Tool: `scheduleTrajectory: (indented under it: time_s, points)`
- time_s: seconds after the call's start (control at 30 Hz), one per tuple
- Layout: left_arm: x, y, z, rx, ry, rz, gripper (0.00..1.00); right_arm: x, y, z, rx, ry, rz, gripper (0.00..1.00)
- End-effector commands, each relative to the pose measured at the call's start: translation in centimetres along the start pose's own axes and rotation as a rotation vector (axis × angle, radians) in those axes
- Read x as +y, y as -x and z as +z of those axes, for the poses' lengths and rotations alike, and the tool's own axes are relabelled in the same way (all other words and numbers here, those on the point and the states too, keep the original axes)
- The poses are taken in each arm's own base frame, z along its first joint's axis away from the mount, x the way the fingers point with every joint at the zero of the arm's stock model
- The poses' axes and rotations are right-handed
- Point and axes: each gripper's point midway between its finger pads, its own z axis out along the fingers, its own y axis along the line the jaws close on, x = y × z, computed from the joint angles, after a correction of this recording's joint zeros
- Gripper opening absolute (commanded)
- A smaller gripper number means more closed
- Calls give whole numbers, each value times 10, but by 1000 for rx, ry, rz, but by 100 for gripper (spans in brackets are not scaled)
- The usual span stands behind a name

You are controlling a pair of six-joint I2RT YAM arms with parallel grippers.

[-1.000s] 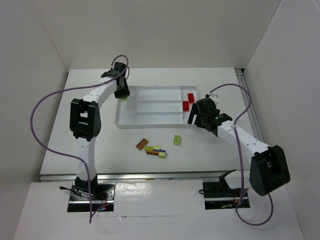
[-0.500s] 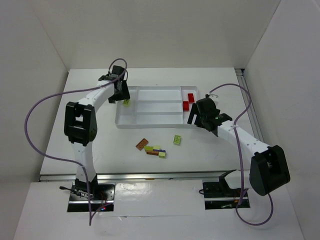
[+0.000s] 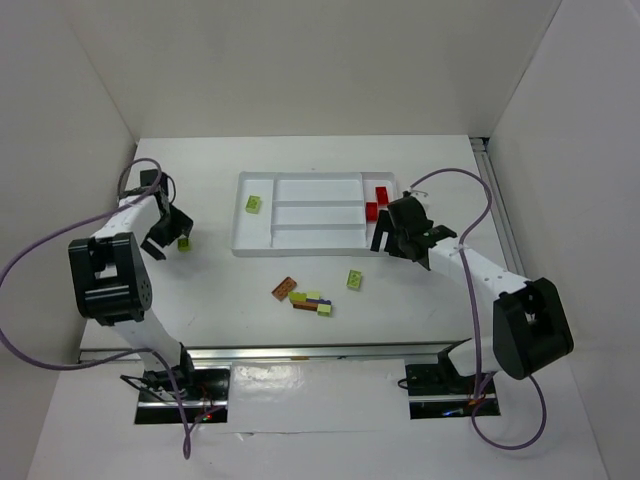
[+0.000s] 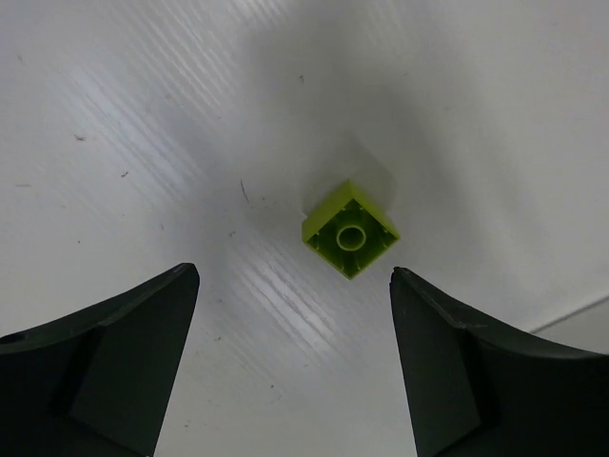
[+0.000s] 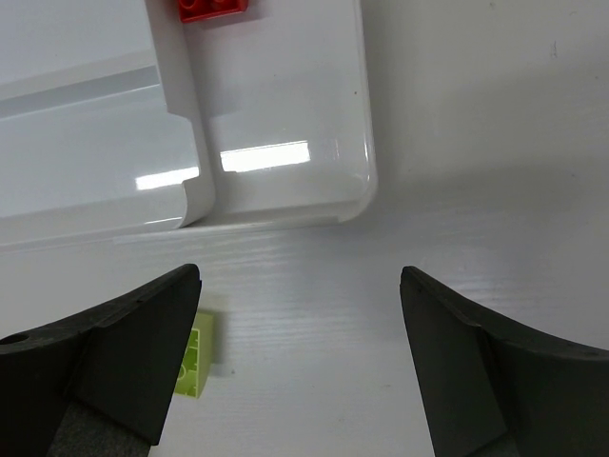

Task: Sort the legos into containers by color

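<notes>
Overhead, tray: white compartment tray [image 3: 300,252] on the desk [image 3: 200,300], with a sorted lime brick [image 3: 254,204] in its left end section and red bricks [image 3: 376,201] in the right end section.
Overhead, loose legos: brown-orange brick [image 3: 285,288], mixed cluster [image 3: 312,302] and loose lime brick [image 3: 354,280] lie on the desk near the tray's front.
Left wrist, left claw [image 4: 293,274]: spread wide and empty, well left of the tray. A stray lime brick [image 4: 350,229] lies hollow side up just beyond the tips, untouched.
Right wrist, right claw [image 5: 300,276]: wide and empty, above the desk at the tray's right front corner, with the loose lime brick beside one finger.
</notes>
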Motion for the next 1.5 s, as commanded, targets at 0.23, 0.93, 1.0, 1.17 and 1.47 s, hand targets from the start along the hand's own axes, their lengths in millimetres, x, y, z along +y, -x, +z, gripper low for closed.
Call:
scheduleTrajectory:
  time_s: [0.23, 0.93, 1.0, 1.17, 1.47]
  points:
    - [-26, -23, 38, 134, -96, 92, 92, 10, 18, -8, -57, 35, -3, 93]
    - [-11, -22, 28, 135, -33, 121, 83, 7, 9, -12, -54, 41, -1, 93]
    - [-8, -27, 30, 147, -21, 106, 78, 7, 9, -12, -54, 41, -1, 93]
    - [-8, -34, 30, 145, -5, 106, 60, 8, 11, -14, -62, 46, 1, 93]
    - [-44, 3, -28, -2, -146, 199, 18, 5, 12, -19, -67, 36, 1, 93]
